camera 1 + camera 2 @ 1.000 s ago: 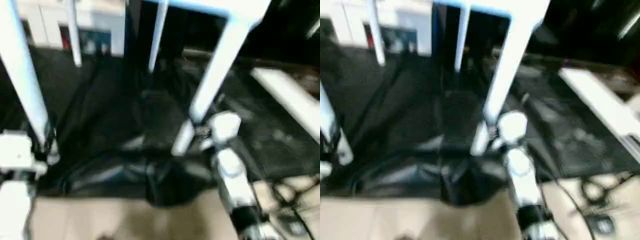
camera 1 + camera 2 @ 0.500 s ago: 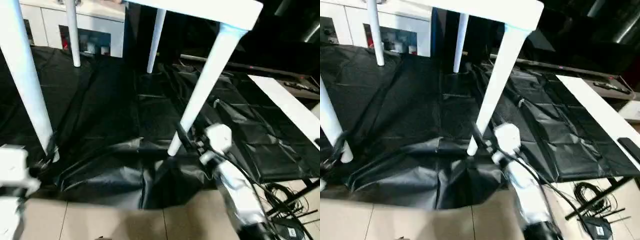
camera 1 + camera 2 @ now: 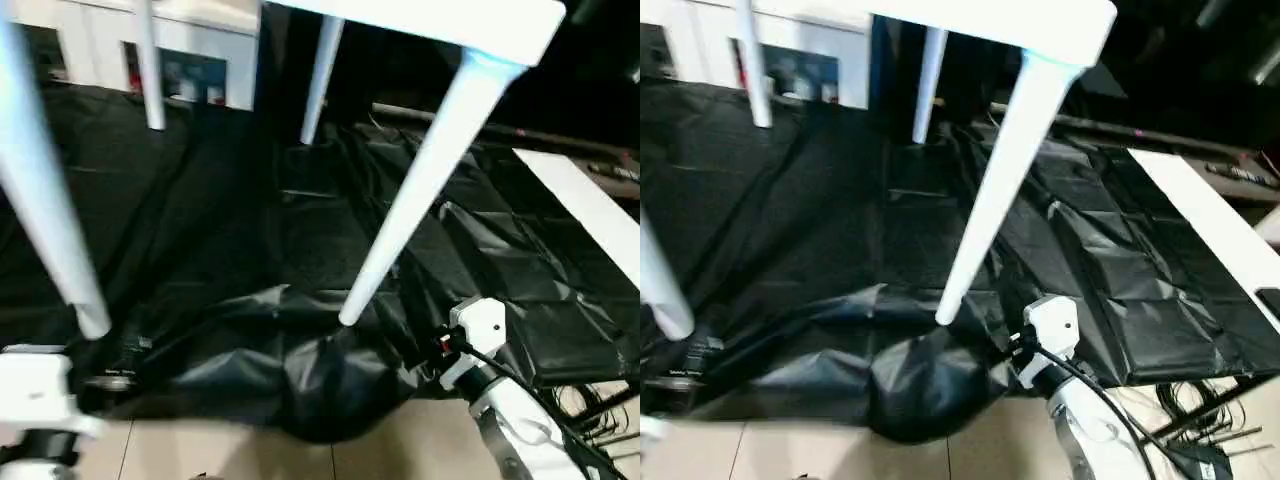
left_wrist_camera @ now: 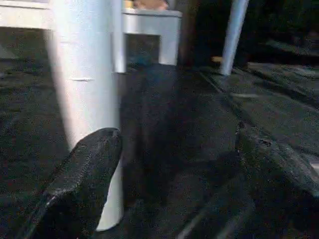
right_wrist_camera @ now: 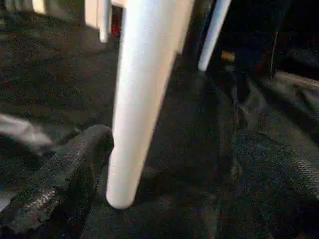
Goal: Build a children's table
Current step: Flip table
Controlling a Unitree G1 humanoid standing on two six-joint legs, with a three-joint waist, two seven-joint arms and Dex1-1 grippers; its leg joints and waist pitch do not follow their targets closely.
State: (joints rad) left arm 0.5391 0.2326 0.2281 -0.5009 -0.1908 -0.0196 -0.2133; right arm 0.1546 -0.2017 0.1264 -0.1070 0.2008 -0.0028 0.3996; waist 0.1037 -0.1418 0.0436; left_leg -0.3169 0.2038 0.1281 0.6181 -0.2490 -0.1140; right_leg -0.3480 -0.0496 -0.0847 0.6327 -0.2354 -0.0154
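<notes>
table (image 3: pixel 440 18): stands upright on its four legs on the black sheet (image 3: pixel 250 250) | near legs (image 3: pixel 415 195): long axis upright, feet near the sheet's front edge | right gripper (image 5: pixel 164 164): open, near right leg between the fingers, nothing held | left gripper (image 4: pixel 174 169): open, beside near left leg (image 4: pixel 84 99), likely letting go

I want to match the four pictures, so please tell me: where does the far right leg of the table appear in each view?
Left eye view: the far right leg is at upper centre.
Right eye view: far right leg, upper part, slightly left of centre.
Left wrist view: far right leg, thin, against the dark background.
Right wrist view: far right leg, likewise.
Shared landmark: the black sheet under its foot.
</notes>
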